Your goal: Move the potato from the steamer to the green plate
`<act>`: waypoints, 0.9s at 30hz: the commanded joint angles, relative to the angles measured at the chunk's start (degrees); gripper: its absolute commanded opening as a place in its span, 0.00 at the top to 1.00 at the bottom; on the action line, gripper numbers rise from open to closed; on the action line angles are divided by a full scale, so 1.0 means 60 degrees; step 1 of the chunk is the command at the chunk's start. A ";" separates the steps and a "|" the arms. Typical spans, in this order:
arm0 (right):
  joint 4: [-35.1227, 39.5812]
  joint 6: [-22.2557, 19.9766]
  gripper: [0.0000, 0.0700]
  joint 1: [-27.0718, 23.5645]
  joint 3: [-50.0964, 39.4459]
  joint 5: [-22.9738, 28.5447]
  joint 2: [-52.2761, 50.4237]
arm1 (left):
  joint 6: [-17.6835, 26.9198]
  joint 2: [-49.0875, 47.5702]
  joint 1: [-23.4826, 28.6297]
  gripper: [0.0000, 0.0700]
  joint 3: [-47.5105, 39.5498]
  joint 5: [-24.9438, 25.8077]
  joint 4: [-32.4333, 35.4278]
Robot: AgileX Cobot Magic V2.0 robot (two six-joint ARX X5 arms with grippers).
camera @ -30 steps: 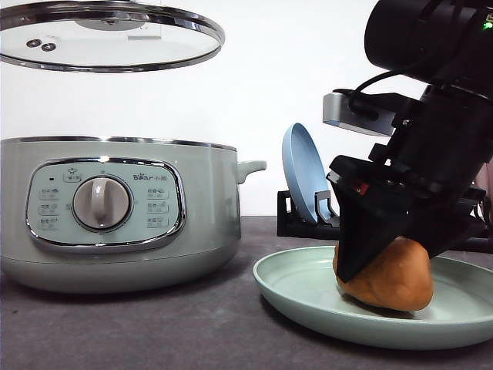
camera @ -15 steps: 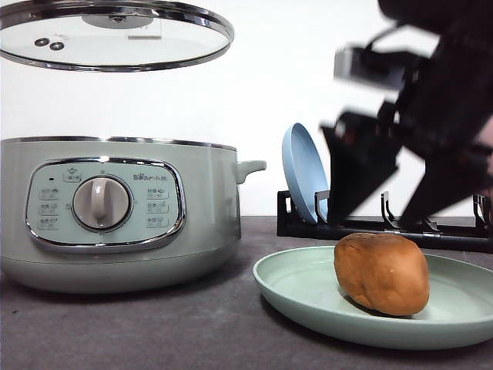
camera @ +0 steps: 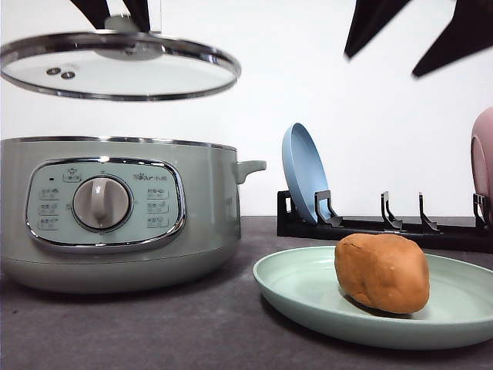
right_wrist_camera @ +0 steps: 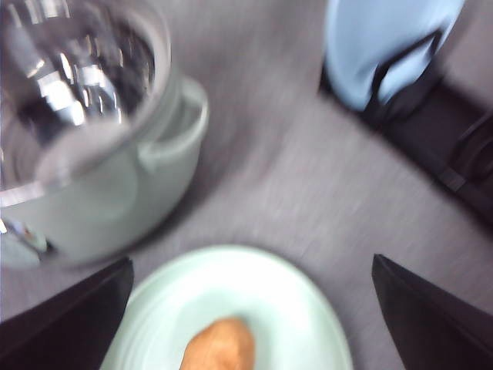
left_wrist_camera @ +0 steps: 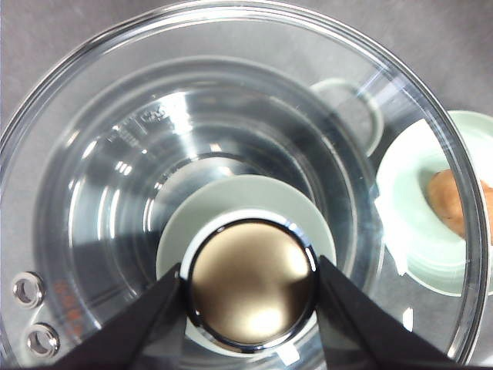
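The orange-brown potato (camera: 383,272) lies alone on the green plate (camera: 308,297), right of the steamer (camera: 115,216). High above the plate, my right gripper (camera: 382,65) hangs open with nothing in it. In the right wrist view the potato (right_wrist_camera: 222,345) rests on the plate (right_wrist_camera: 231,285) between the spread fingers (right_wrist_camera: 69,324). My left gripper (camera: 123,27) holds the glass lid (camera: 119,69) level above the steamer. It is shut on the lid's chrome knob (left_wrist_camera: 253,284). Through the glass I see the potato (left_wrist_camera: 454,204) on the green plate (left_wrist_camera: 408,231).
A black dish rack (camera: 385,227) stands behind the green plate, with a blue plate (camera: 304,173) upright at its left end and a pink plate (camera: 483,166) at its right end. The steamer's side handle (camera: 250,167) points toward the rack.
My right gripper let go of the potato and rose from the green plate to the top of the front view. The lid sank a little and shifted right.
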 commanded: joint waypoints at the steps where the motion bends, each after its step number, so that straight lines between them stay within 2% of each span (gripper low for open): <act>1: -0.0095 -0.0161 0.10 -0.0017 0.0273 0.0031 -0.0047 | 0.0201 0.0227 -0.0044 1.00 0.0364 0.0044 0.0260; 14: -0.0696 -0.0363 0.10 -0.0434 0.0640 0.0049 -0.0523 | 0.0283 0.0919 -0.0011 1.00 0.0364 0.0036 0.0273; 27: -0.0595 -0.0363 0.10 -0.0434 0.0640 0.0056 -0.0523 | 0.0303 0.1144 0.0226 1.00 0.0364 0.0036 0.0280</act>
